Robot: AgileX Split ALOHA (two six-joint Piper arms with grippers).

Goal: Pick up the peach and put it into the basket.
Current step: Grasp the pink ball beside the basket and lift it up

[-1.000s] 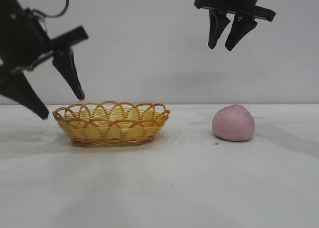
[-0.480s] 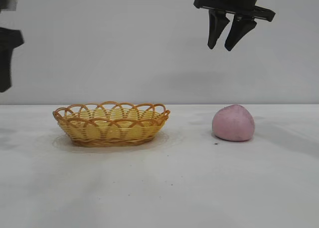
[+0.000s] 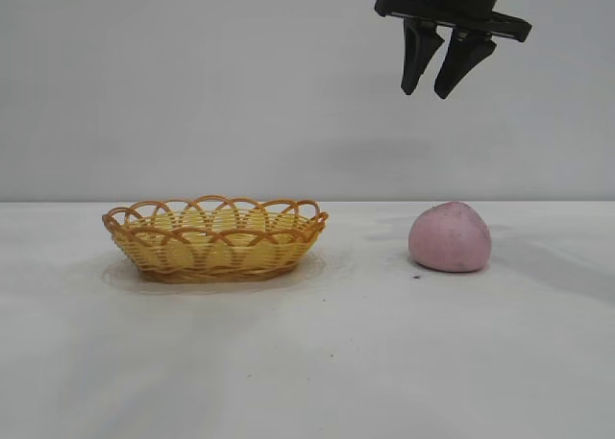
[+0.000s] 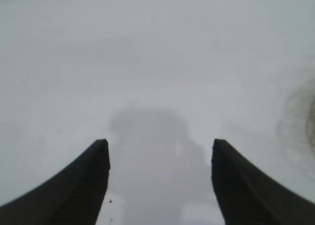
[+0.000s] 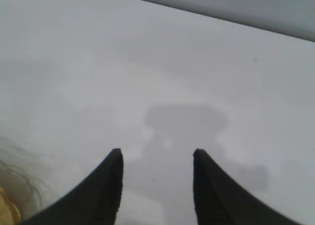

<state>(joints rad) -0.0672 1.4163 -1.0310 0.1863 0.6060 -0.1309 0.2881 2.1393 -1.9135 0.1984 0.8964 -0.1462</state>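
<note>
So rn your peach (image 3: pixel 450 236) is sitting on the table (image 3: pixel 365 362) at the exterior view's right, nothing touching it, pointy bit up. The basket (image 3: pixel 215 238) is well apart from it on the left side, upright and empty afaict. Nothing's been picked up yet, so the task is basically at step zero.

Your right gripper (image 3: pixel 441 78) hangs high above the table, a bit to the basket side of the peach, tips pointing down. Fingers are apart w/ nothing between them, and in the right wrist view you see the gap (image 5: pixel 156 185) over bare table and the gripper's own shadow, no peach in frame. So it's staged for a reach, not lined up yet. Imo you'd need to bring it over toward the peach before dropping.

Left gripper (image 4: pixel 160 185) isn't in the exterior shot at all. Its own wrist cam shows both fingers spread wide over plain table, holding nothing. Prob parked out of the way so the basket's top is free for the drop-off, which makes sense since the peach is on the right arm's side anyway.

Heads up: the peach is round and matte, so grab it across the widest part or it could squirt out. The basket's shallow, so release low.
</note>
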